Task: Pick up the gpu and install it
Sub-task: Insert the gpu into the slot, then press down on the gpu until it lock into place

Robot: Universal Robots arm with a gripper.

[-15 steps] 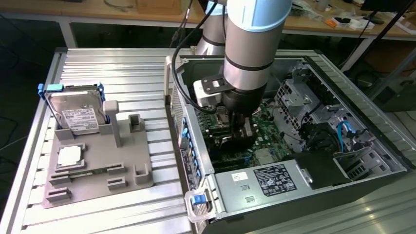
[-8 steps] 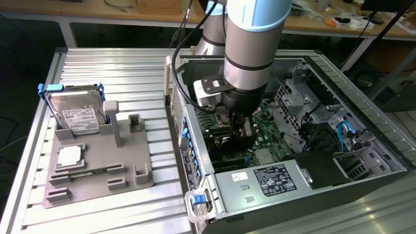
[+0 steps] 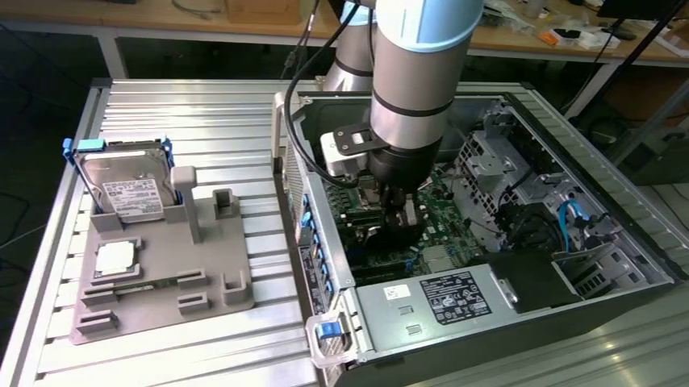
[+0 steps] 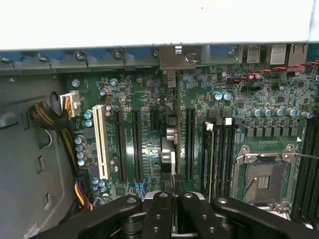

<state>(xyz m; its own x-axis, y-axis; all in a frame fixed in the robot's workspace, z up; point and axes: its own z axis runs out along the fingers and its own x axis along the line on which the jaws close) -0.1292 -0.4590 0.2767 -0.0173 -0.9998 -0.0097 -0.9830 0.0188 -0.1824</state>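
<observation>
While the arm (image 3: 415, 72) reaches down into the open PC case (image 3: 560, 310), the gripper (image 3: 390, 234) sits low over the mobo, approx. the middle of the case in the exterior view. In the wrist view the gripper (image 4: 174, 191) has both black fingers (image 4: 160, 209) pressed together on the gpu (image 4: 170, 149), clamped on its thin edge, no gap showing betw. pads and card.

The gpu is seen edge-on there: a narrow dark strip standing upright on the mobo (image 4: 149, 99), running lengthwise parallel w/ the long black slots (image 4: 135, 144). It lies betw. two of those slots, w/ its silver bracket (image 4: 175, 57) at the far end, up against the case's rear wall by the blue clips (image 4: 75, 57). Can't tell whether the card's edge is seated in a slot or just above it.

A white slot (image 4: 99, 144) sits further off to one side of the card; RAM slots (image 4: 219, 154) and the empty CPU socket (image 4: 264, 174) are on the other side.

Exterior view, other items: at the case's 9 o'clock, well apart, a grey tray (image 3: 161, 282) on the ribbed alu table (image 3: 194, 105). A hard drive (image 3: 129, 189) stands tilted at the tray's 11 o'clock, and a square CPU chip (image 3: 115, 258) lies flat at the drive's 6 o'clock. The PSU (image 3: 453, 294) w/ its label is at the gripper's 5 o'clock, and a blue cable (image 3: 569, 222) at its 3 o'clock.
</observation>
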